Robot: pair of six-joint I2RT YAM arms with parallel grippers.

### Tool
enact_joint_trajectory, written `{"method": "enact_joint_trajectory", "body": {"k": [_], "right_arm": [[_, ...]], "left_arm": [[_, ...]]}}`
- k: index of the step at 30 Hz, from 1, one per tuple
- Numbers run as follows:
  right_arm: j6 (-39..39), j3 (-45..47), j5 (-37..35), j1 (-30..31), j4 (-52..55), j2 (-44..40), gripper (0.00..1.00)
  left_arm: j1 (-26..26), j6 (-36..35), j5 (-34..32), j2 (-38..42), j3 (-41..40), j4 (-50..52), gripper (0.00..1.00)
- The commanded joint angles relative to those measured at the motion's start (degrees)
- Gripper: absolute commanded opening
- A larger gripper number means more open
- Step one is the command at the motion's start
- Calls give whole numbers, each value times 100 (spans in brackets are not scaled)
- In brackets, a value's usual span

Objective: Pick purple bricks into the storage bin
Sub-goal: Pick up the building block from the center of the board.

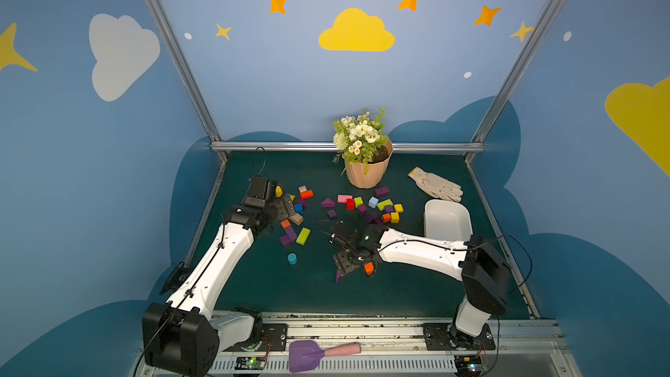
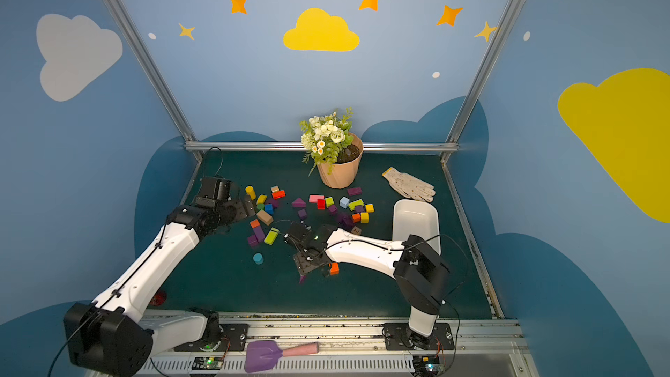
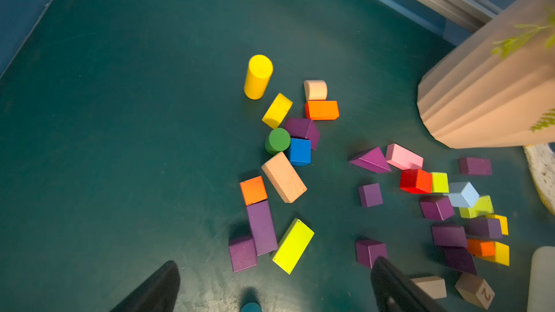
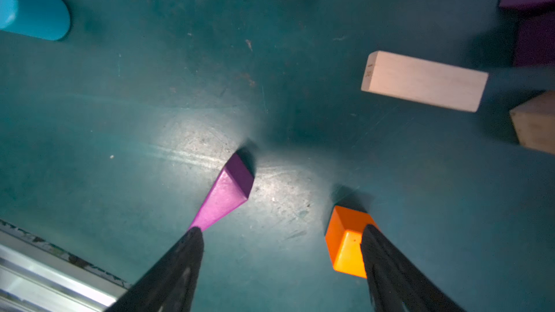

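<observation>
While nothing purple shows in the storage bin (image 1: pixel 447 221), both arms are out over the scatter, so the job looks barely begun. Read the green mat (image 1: pixel 253 284) in a top view as a clock face, back wall at twelve.

At about ten o'clock the left gripper (image 3: pixel 275 263) hovers above the mat with its jaws spread wide and empty. It is probably held high so its camera takes in the nearest purple bricks (image 3: pixel 301 130). Its wrist view shows a purple oblong (image 3: pixel 262 226) and a purple cube (image 3: pixel 242 253) touching each other beside a lime block (image 3: pixel 292 246). Another purple piece is hemmed in by a green cylinder (image 3: pixel 277 140) and a blue cube (image 3: pixel 300 151), which makes it awkward to pinch.

Toward twelve, a purple prism (image 1: pixel 327 202) and a single purple block (image 1: pixel 331 213) stand free.

Just toward six from the centre, the right gripper (image 4: pixel 282 229) is low at the mat, jaws wide and clasping nothing. One fingertip (image 4: pixel 189 247) covers the thin end of a purple wedge (image 4: pixel 228 193), and the other stands against an orange block (image 4: pixel 345 241). I judge it is lining up on the wedge, an isolated and easy pick, though the orange neighbour could get caught.

At one o'clock more purple bricks lie mixed with yellow and lime ones, at six o'clock of the flowerpot (image 1: pixel 366 175). The bin sits at three o'clock, beside the right arm, handy for drops.
</observation>
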State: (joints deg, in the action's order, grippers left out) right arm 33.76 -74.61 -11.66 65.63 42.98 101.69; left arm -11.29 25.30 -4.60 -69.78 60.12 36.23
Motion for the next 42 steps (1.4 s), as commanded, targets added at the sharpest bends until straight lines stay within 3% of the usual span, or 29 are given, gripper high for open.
{"method": "enact_joint_trajectory", "body": {"k": [1,13,29,42], "right_arm": [[535,-360,-297,239,569,176,83],[1406,-709,-199,524,950,638,75],[894,-1192,74,471,865,1393,65],[731,-949,130,449,692,1420,47]], "left_arm": [[58,275,-264,143,81,187,100],[243,616,-440,316,23,220,100],[347,660,-247,346,-26,148,100],[382,668,-155,351,-87,69,100]]}}
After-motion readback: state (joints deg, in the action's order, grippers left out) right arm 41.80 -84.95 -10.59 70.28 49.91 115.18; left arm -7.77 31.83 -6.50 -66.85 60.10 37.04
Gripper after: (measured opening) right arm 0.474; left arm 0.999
